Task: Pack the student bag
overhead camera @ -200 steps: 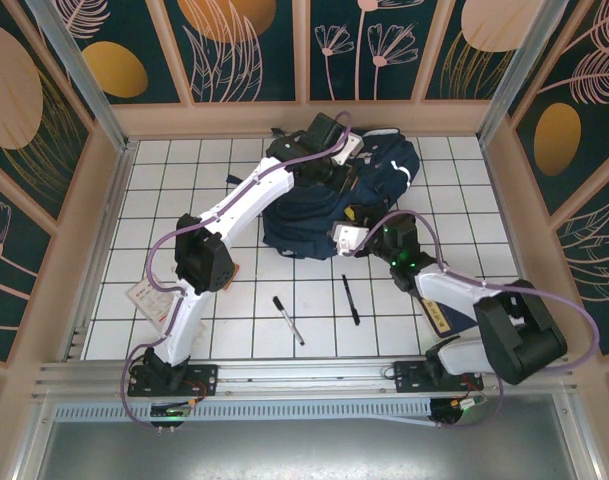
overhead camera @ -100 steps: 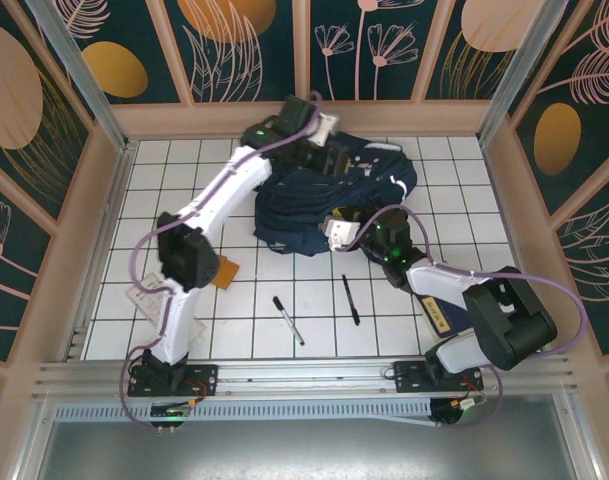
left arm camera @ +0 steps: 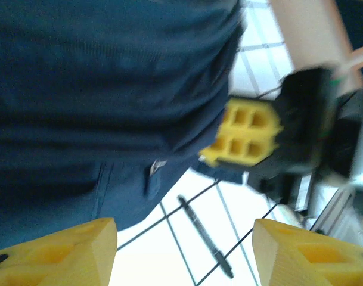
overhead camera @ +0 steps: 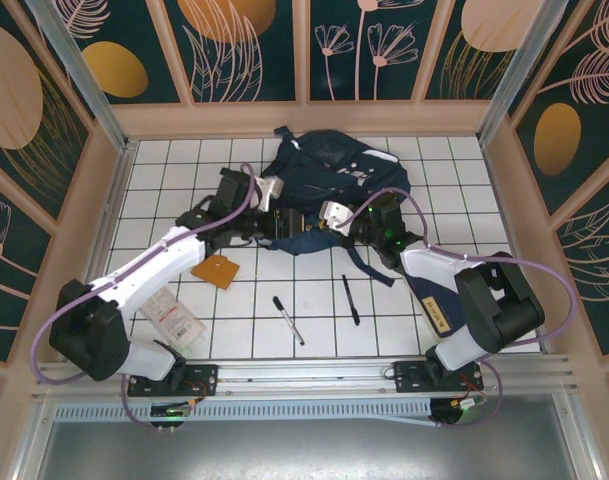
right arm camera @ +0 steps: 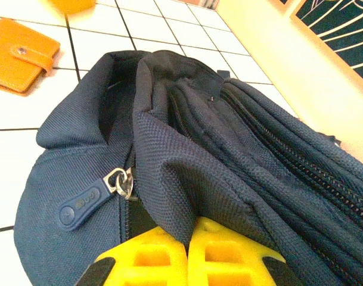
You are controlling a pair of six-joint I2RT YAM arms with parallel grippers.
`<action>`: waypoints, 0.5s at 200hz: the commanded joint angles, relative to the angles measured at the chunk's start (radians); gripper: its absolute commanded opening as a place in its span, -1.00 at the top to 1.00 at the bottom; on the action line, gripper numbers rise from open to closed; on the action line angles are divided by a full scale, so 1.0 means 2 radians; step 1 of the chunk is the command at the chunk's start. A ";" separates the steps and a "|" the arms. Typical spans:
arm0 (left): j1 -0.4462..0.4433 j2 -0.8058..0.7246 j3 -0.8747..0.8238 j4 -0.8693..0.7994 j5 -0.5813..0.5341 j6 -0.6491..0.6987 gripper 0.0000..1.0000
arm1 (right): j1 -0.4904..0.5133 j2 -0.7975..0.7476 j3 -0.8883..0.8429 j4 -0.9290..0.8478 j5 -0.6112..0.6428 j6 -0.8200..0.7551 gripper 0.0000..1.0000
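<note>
Over white tiles (overhead camera: 164,160), swung left gripper (overhead camera: 276,222) from 12 o'clock of bag (overhead camera: 334,170) to its 8 o'clock, jaws apart, empty; pinched right gripper (right arm camera: 187,250) together on bag rim, likely readying opening.

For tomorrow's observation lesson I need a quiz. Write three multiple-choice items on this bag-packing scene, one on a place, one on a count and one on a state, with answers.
1. Where does the orange wallet lie?
A) on the tiled table, left of the student bag
B) inside the bag
C) in a gripper

2. How many pens lie on the table?
A) one
B) two
C) four

3. How is the right gripper?
A) wide open above the pens
B) shut on the bag's fabric
C) holding the wallet

Answers:
1 A, it lies flat on bare tiles beside the bag.
2 B, two dark pens lie in front of the bag.
3 B, its yellow fingers meet on a fold of fabric.
</note>
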 commanded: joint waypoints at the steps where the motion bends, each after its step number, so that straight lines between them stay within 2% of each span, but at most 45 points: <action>1: -0.024 0.020 0.004 0.059 -0.013 -0.011 -0.16 | 0.000 -0.004 0.013 0.052 -0.048 0.052 1.00; 29: -0.027 0.046 0.005 0.068 -0.038 -0.016 0.00 | 0.001 -0.007 0.014 0.062 -0.062 0.072 1.00; 46: -0.027 0.053 0.002 0.071 -0.065 -0.014 0.01 | 0.002 -0.007 0.017 0.059 -0.069 0.076 1.00; 74: -0.031 0.081 0.011 0.072 -0.062 -0.007 0.07 | 0.006 -0.010 0.018 0.064 -0.073 0.082 1.00; 87: -0.034 0.089 0.016 0.074 -0.067 -0.001 0.18 | 0.010 -0.011 0.020 0.061 -0.072 0.080 1.00; 100: -0.035 0.093 0.020 0.077 -0.068 0.006 0.42 | 0.014 -0.014 0.021 0.059 -0.069 0.076 1.00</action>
